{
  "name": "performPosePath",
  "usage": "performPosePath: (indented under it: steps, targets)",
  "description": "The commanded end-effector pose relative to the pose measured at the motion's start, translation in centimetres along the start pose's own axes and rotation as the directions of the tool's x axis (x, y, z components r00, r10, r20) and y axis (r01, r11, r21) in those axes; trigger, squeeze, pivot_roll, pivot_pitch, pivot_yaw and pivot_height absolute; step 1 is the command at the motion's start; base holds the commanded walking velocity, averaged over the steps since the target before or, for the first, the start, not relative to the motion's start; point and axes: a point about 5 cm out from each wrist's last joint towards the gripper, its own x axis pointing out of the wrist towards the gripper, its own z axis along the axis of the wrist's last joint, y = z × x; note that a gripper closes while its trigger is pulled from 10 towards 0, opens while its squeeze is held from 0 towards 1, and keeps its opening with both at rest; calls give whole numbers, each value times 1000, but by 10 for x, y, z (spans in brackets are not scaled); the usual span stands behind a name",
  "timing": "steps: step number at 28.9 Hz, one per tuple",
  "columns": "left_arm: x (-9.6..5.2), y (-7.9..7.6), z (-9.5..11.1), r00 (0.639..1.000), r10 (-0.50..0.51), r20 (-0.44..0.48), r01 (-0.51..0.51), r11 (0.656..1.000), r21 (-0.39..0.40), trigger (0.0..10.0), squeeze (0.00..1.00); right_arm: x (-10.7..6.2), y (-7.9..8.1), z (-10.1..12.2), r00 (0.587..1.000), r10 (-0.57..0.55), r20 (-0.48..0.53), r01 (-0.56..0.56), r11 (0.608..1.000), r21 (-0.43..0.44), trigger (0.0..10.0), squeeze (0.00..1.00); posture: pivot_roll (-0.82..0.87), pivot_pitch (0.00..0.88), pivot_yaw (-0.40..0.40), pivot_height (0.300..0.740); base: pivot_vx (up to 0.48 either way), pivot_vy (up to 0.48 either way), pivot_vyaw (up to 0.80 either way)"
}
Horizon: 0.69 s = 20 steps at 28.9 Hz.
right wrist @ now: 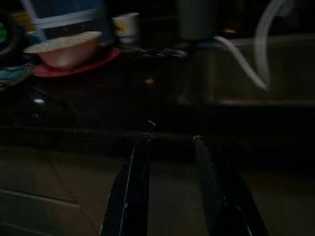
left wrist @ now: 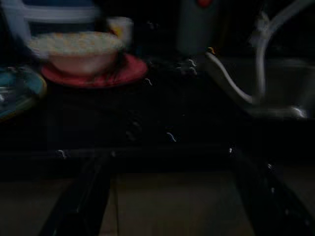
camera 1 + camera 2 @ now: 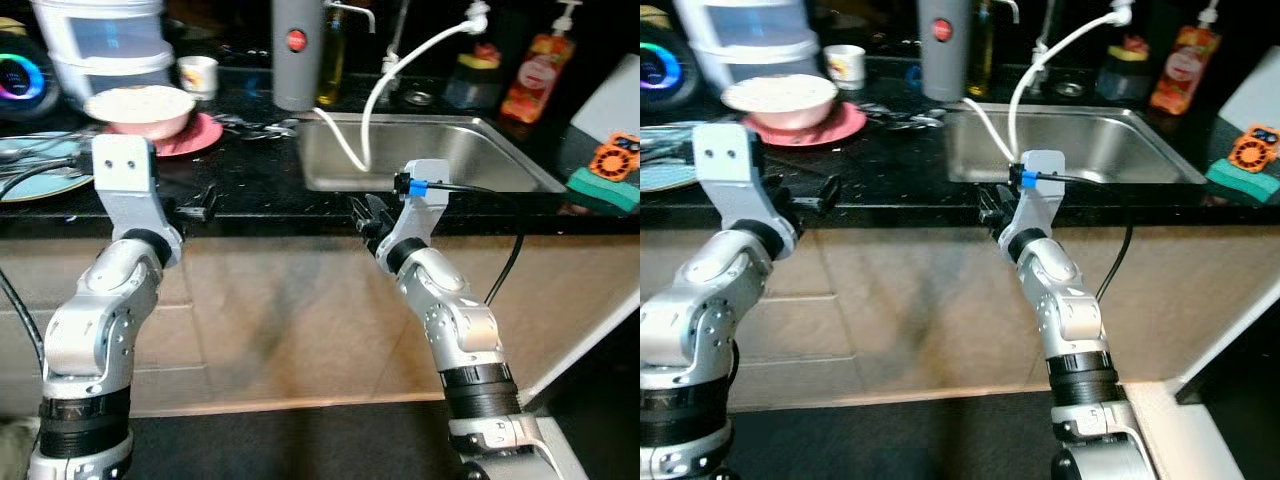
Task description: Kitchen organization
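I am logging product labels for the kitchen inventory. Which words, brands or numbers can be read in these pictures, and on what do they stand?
No text can be read.
Orange plastic pump bottle behind the steel sink: a label, too blurred.
Small white cup: a coloured mark, too small.
Grey cylinder with a red button: no lettering legible.
Round glowing dial: coloured light, no digits legible.

Between the pink bowl point(image 3: 140, 108) on its red plate point(image 3: 195, 135) and the sink point(image 3: 425, 150) lies a stretch of black surface point(image 3: 250, 180) with scattered cutlery on it. Behind it stands a grey canister point(image 3: 296, 50), seemingly. A white hose point(image 3: 375, 100) dangles into the sink basin. The blue plate point(image 3: 40, 180) crowds the left edge, a sponge point(image 3: 605, 185) the right.
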Motion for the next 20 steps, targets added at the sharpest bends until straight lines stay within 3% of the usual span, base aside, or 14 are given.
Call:
performPosePath:
  steps: [1,3,11,15,18,20]
  targets:
    - [1,-3,-10,999,-2,-46,2,1000,1,10000,0,-1,-1,0,1000,-4,-8,4,1000,1,10000,0,-20,100,-54,740,0,0,0]
    - [-1,-6,-27,994,-2,-107,2,1000,1,10000,0,-3,-2,-2,1000,-10,-20,10,1000,-1,10000,0,-25,105,-51,740,0,0,0]
    - [-9,-10,-57,978,-29,-206,26,1000,-16,10000,0,-11,-10,-14,997,-35,-73,34,999,-24,10000,0,-25,110,-53,740,0,0,0]
    - [-15,-9,-82,959,-38,-280,40,999,1,10000,0,-24,-23,-38,984,-65,-164,49,994,-102,10000,0,-24,109,-53,740,0,0,0]
    - [-26,-5,-109,941,-18,-337,12,1000,-18,10000,0,-42,-40,-77,949,-122,-289,96,990,-102,10000,0,-33,104,-42,740,0,0,0]
    - [-29,-4,-116,936,-11,-352,1,1000,-28,10000,0,-47,-44,-88,937,-130,-325,99,989,-112,10000,0,-33,104,-41,740,0,0,0]
